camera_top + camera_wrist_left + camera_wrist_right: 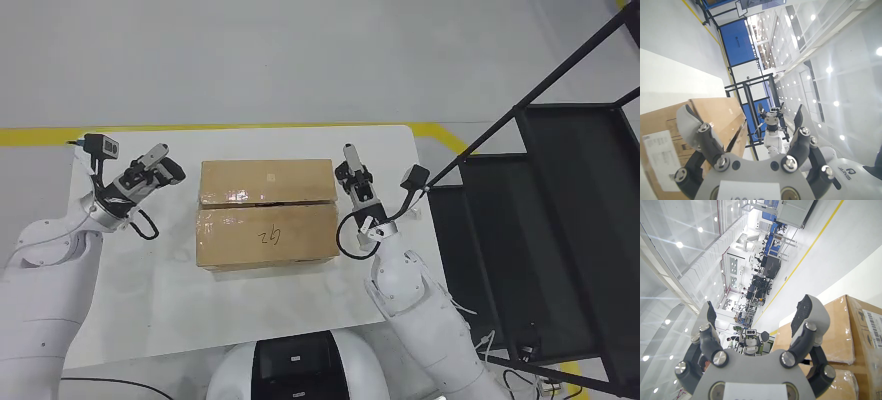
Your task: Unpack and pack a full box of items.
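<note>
Left fingers spread wide, empty, right fingers likewise, flanking cardboard box

White table, black metal steps beside it, yellow floor line

Box: brown cardboard, matt. Clear tape along top seam, glossy, catching light. Paper label on box side, white, flat finish. Tabletop white, smooth, low sheen. Right hand: pale grey plastic finger shells, smooth; pads black, rubbery-looking, ribbed and rough. Left hand: same build, bright polished metal screws at joints, grey matt base plate. Rack beside tabletop: dark metal, matt. Floor pale, smooth, faint gloss.
</note>
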You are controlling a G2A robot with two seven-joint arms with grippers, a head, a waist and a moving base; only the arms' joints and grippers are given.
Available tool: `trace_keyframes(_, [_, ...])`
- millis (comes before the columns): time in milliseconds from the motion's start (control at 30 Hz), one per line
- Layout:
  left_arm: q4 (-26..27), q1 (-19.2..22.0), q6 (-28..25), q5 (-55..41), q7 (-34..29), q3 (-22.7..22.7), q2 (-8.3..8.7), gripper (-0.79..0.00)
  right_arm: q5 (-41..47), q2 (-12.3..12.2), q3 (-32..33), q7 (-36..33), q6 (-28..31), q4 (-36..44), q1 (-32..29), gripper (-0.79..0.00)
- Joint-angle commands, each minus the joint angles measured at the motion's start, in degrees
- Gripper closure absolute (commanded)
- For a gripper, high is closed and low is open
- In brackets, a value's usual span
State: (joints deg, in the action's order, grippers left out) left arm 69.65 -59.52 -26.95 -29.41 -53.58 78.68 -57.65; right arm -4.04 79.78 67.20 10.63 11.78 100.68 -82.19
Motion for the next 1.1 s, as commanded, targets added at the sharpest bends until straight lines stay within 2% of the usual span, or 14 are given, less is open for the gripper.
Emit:
trace_keyframes(0, [0.2, 0.4, 0.1, 2.6, -1.0, -0.2, 0.11, -0.785, 6.6, 0.0, 0.5, -3.5, -1.1, 1.5, -0.4, -0.785])
trace_keyframes(100, [0.0, 1.0, -0.3, 5.6, -3.5, -0.5, 0.33, -0.785, 9.6, -0.7, 2.8, -11.6, -2.7, 3.4, -2.0, -0.785])
trace_keyframes(200, [-0.8, 1.7, -1.4, 5.3, -7.9, -0.7, 0.51, -0.785, 13.3, -1.9, 6.2, -25.3, -4.9, 5.4, -4.0, -0.785])
trace_keyframes(300, [-1.8, 3.0, -2.1, 7.3, -14.2, -0.8, 0.98, -0.785, 11.1, -3.4, 10.9, -38.8, -7.6, 5.6, -4.8, -0.785])
trace_keyframes(500, [-4.9, 5.0, -3.7, 6.5, -19.3, -1.2, 1.24, -0.785, 7.7, -6.1, 18.4, -64.7, -4.4, 5.4, -4.3, -0.785])
trace_keyframes(567, [-5.2, 5.3, -3.7, 6.4, -20.1, -1.5, 1.36, -0.785, 5.3, -6.9, 19.7, -71.2, -3.3, 4.4, -3.3, -0.785])
trace_keyframes(667, [-4.6, 4.9, -3.8, 4.6, -20.0, -1.8, 1.51, -0.785, 4.2, -7.5, 20.1, -74.9, -3.2, 2.3, -1.4, -0.785])
trace_keyframes(1067, [-4.6, 4.9, -3.8, 4.6, -20.0, -1.8, 1.51, -0.785, 4.9, -7.5, 20.0, -75.1, -3.6, 1.9, -1.2, -0.785])
